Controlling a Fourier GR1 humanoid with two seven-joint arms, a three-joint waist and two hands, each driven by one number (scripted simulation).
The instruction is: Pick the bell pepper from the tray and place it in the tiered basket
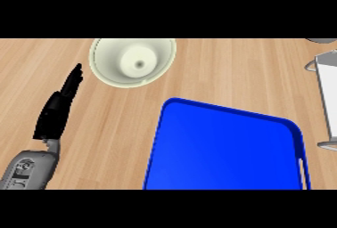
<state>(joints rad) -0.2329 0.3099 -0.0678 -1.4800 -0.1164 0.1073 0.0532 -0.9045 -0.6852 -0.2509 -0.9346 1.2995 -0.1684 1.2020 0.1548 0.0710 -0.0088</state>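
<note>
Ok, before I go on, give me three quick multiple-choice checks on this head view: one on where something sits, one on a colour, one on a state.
1. Where is the cream bowl relative to the tray?
A. Inside it
B. Beyond it, toward the left
C. On its right

2. What colour is the tray?
A. Blue
B. Red
C. Green

3. How is the left hand?
A. Curled round a pepper
B. Open, fingers straight, holding nothing
C. Pressed flat inside the tray

Key: 1 B, the bowl sits on the wooden counter past the tray's far left corner. 2 A, its whole surface is blue. 3 B, the fingers extend straight above the counter, left of the tray.
</note>
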